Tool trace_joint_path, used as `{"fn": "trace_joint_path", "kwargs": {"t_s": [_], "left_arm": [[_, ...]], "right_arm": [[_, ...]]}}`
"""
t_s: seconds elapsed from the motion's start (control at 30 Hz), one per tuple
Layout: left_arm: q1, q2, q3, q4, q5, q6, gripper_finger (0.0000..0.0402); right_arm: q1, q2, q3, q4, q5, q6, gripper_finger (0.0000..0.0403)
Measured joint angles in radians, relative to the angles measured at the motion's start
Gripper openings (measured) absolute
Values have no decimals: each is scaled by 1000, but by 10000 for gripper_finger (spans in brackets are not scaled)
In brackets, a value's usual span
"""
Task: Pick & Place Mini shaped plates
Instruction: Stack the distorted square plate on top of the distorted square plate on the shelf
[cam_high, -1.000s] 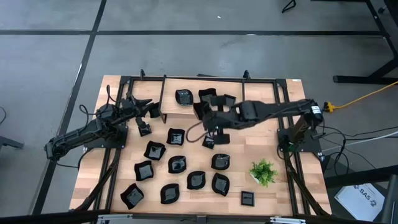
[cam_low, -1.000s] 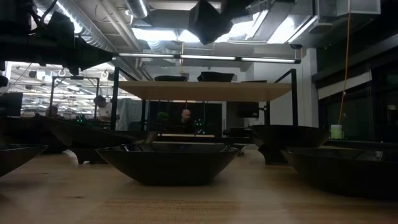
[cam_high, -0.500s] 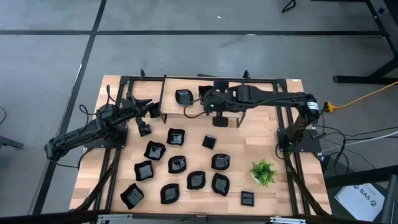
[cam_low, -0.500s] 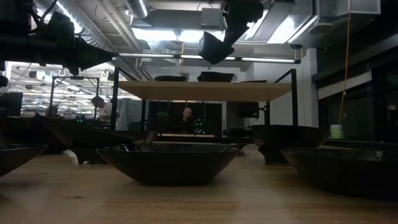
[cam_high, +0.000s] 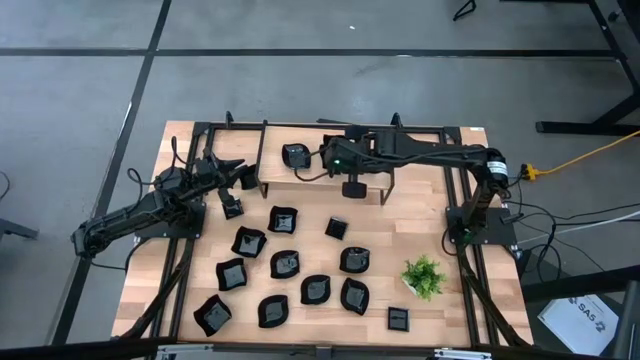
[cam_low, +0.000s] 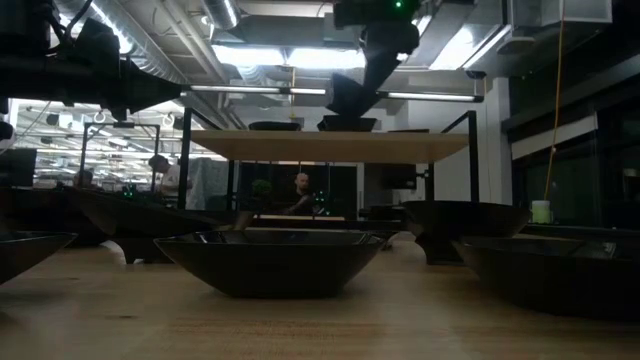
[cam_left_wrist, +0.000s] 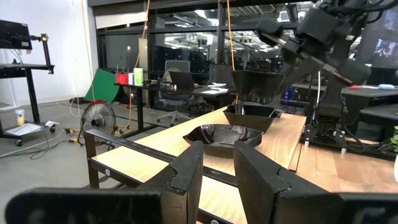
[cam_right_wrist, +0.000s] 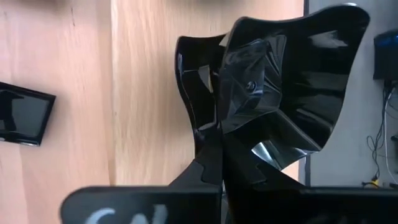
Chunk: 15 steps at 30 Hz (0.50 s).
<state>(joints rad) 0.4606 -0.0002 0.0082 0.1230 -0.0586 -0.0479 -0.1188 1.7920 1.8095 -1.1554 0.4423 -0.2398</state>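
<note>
Over raised shelf (cam_high: 300, 178), right gripper (cam_high: 331, 158) jaws clamp black plate (cam_right_wrist: 292, 81); left gripper (cam_high: 237, 173) jaws narrowly apart, empty.

White sheet (cam_high: 590, 322) on floor, print unreadable

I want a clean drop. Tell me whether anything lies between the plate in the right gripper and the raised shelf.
Yes. The right gripper holds a plate over the shelf, and another black plate appears to lie on the shelf right beneath it. A second shelf plate lies off to the side, clear of the drop.
</note>
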Motion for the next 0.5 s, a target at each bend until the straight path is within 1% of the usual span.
{"fn": "trace_joint_path", "kwargs": {"t_s": [0.3, 0.43, 0.5], "left_arm": [[0, 0, 0, 0, 0, 0, 86], [0, 0, 0, 0, 0, 0, 86], [0, 0, 0, 0, 0, 0, 86]], "right_arm": [[-3, 0, 0, 0, -1, 2, 31], [-11, 0, 0, 0, -3, 4, 35], [-18, 0, 0, 2, -20, 4, 36]]}}
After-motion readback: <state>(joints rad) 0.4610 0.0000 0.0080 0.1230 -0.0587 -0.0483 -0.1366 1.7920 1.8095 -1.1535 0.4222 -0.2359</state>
